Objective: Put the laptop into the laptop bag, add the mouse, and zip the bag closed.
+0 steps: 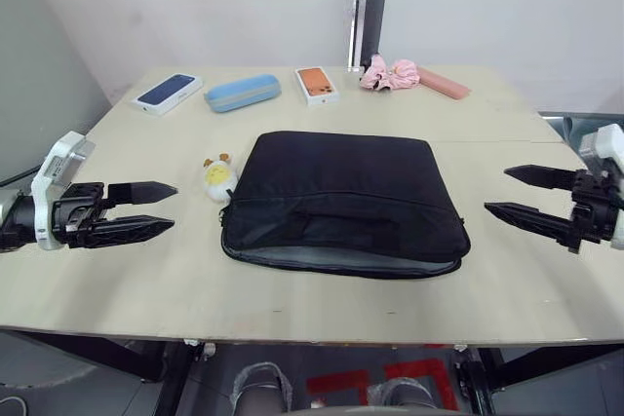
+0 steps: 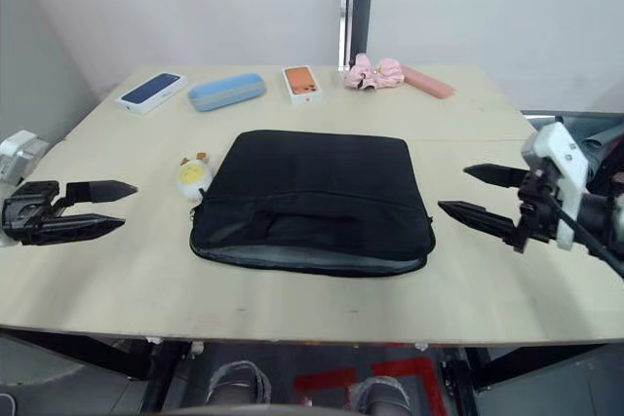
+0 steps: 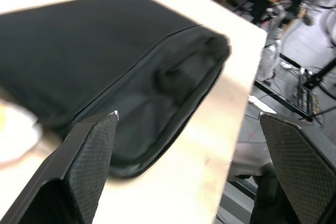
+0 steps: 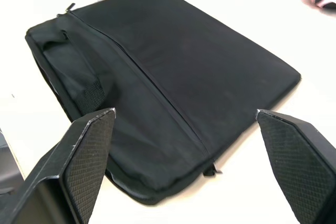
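Laptop bag work here starts from two idle claws. The left claw hangs above the desk on the bag's left, its two black fingers fully parted and gripping nothing. The right claw mirrors it on the other side, spread just as wide and equally empty. Both point inward at the laptop bag, each well apart from it, which reads as a ready stance flanking the thing they will have to handle together.

Between them the bag lies flat in the middle of the desk, its handle and zipper edge turned toward the near side. That near edge gapes slightly, showing a grey lining, so I judge the main zip to be at least partly undone. Whether the laptop and mouse are already inside cannot be told; neither is to be seen on the desk.

Touching or just beside the bag's left edge sits a small white-and-yellow plush toy, close enough to get in the way of a left-side approach. Along the far side lie a dark-blue phone box, a light-blue case, an orange phone box, a pink scrunchie and a pink bar, all out of the working area.
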You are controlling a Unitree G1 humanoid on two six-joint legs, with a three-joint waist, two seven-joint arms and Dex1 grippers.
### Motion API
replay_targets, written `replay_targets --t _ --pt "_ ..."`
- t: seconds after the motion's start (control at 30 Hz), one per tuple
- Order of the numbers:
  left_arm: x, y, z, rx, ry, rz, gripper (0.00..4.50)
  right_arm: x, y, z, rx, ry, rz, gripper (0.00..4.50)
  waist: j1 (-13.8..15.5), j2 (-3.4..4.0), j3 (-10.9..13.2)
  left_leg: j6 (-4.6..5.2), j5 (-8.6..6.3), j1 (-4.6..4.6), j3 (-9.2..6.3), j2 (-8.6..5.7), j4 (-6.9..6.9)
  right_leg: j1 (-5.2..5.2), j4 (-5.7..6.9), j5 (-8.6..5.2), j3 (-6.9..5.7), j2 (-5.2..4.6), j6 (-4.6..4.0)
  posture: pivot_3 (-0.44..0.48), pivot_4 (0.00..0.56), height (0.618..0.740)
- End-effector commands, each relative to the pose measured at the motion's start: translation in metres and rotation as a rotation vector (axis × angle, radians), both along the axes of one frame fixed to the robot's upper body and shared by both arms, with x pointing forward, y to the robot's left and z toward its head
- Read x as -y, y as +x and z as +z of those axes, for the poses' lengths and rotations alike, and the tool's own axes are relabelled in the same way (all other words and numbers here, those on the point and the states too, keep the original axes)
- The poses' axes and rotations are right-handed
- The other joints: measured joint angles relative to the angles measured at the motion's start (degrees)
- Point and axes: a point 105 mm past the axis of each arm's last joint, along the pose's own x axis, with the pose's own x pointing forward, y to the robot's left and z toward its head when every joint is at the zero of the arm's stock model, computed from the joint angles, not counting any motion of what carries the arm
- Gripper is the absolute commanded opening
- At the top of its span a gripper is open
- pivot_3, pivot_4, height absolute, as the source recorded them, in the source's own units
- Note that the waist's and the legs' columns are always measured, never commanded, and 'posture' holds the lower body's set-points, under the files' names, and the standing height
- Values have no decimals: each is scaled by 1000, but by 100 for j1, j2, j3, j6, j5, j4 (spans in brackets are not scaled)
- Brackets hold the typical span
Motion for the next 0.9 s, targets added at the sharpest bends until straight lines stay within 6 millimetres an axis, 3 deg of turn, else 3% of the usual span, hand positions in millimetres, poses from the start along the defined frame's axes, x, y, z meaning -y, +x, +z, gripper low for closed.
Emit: replay_targets --t 0.03,0.13,0.23,0.37,0.43,0.6,0.73,0.9 --pt "13 -11 15 70 14 -57 4500 -23 0 1 10 -16 97 4234 -15 0 0 0 0 0 0 1 0 0 0 0 0 1 0 0 150 740" --pt "17 -19 13 66 49 -81 4500 -38 4 -2 10 -4 156 3325 -49 0 0 -2 1 0 3 1 -5 -3 -2 -1 2 2 2 0 150 740" --pt "27 -27 15 75 58 -130 4500 -67 17 -3 12 53 258 2321 -125 -8 -1 -6 2 0 5 20 -4 -4 -6 0 2 21 1 0 150 740" --pt "39 -26 17 97 54 -158 4500 -95 32 -10 1 80 356 773 -101 -7 -1 -17 3 0 4 31 -7 -12 5 1 1 31 0 0 150 740" --pt "30 -25 13 100 55 -148 4500 -117 44 -16 5 60 430 90 -118 -8 -1 -17 3 0 4 30 -4 -11 5 1 1 31 -1 0 150 740" --pt "23 -26 9 98 64 -149 4500 -149 67 -28 4 13 493 39 -144 -9 -2 -23 4 -7 4 34 -3 -23 16 1 1 36 -7 0 150 740" --pt "25 -20 5 109 70 -158 4500 -186 90 -45 -14 7 545 39 -158 -15 -5 -24 5 -10 2 34 5 -27 28 1 -1 36 -10 0 150 740" --pt "28 -16 3 111 78 -165 4500 -205 98 -59 -33 -4 582 39 -98 -19 -7 -27 5 -28 -4 34 11 -37 31 -1 -6 35 -18 0 150 740"
